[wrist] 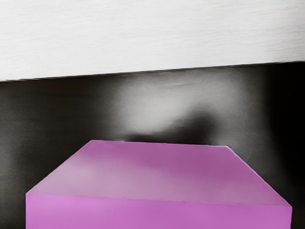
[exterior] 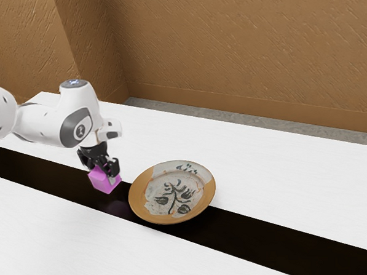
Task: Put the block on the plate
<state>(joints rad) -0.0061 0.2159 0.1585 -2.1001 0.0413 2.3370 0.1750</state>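
Gripper [exterior: 103, 172]: fingers pinch the block [exterior: 102, 181] from two sides; block is above the dark strip [exterior: 56, 182], beside the plate [exterior: 172, 193], at its nine-to-ten o'clock in the exterior view; plate lies partly over the strip.

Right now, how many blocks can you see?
1: the pink block, held in my gripper above the dark strip, not over the plate.

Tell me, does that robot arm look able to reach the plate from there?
Probably yes. The gripper, holding the pink block, is near the plate, and nothing visible stands between them, though the pictures can't prove how far the arm stretches.
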